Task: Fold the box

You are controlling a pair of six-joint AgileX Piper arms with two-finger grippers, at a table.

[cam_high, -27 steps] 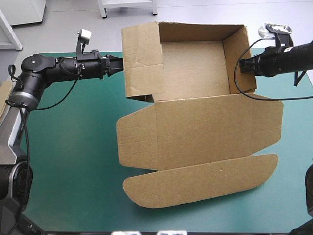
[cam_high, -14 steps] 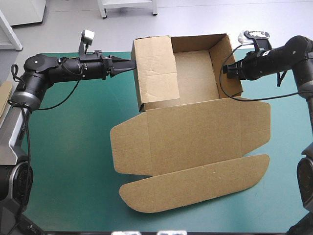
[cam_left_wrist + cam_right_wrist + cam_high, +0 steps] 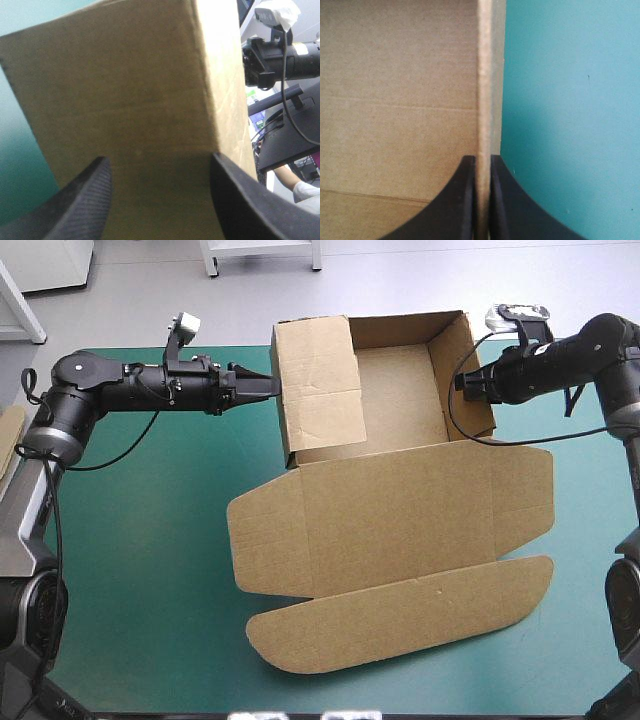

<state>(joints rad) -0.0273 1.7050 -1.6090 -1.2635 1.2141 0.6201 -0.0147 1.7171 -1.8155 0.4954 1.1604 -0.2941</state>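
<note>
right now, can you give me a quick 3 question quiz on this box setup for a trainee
1. True or false: the right gripper is shut on a wall of the box.
2. Pick one. The left gripper is: A) shut on the lid, B) open, fingers apart at the box wall nearest it, C) lying on the table away from the box.
3. Fill in: the lid sticks out ___ the teal-green cover, toward the near edge.

Key: 1 true; 2 B; 3 above.
</note>
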